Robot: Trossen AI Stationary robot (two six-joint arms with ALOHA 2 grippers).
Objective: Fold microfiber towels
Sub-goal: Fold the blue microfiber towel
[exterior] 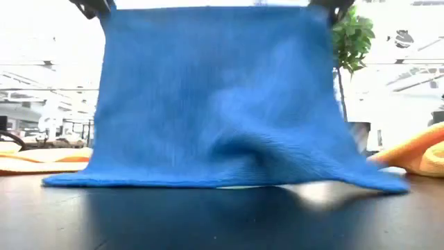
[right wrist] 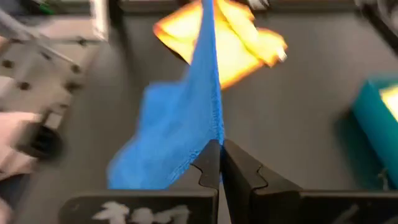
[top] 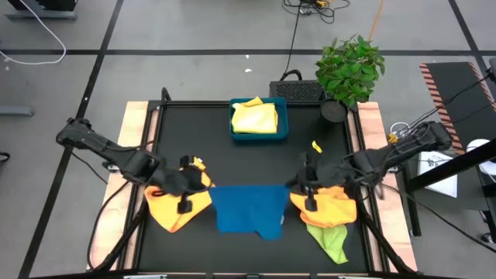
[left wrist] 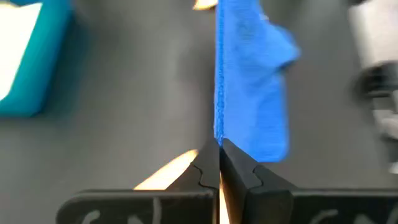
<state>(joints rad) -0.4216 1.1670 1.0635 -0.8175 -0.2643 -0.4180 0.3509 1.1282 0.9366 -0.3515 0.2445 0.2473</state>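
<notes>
A blue microfiber towel (top: 248,208) hangs between my two grippers at the table's middle, toward the near edge. In the low view the blue towel (exterior: 222,104) is a spread sheet whose lower edge (exterior: 208,182) rests on the black table. My left gripper (top: 204,188) is shut on its upper left corner and my right gripper (top: 294,186) on its upper right corner. An orange-yellow towel (top: 172,208) lies under the left arm. Another orange-yellow towel (top: 332,206) lies under the right arm, with a lime green towel (top: 330,242) beside it. A pale yellow towel (top: 254,116) lies in the blue tray (top: 282,124). My left gripper pinches the blue towel's upper left corner (left wrist: 218,132) between its two fingers, coming level from the table's left. The towel hangs below the hold, its top edge drawn straight toward the other gripper. My right gripper pinches the towel's upper right corner (right wrist: 215,134) between its two fingers, coming level from the table's right. The towel hangs below the hold with its lower edge on the table.
A potted plant (top: 350,68) stands at the table's far right corner, next to a dark box (top: 296,90). The blue tray sits at the far middle. Bare black table shows between the tray and the blue towel (top: 248,163).
</notes>
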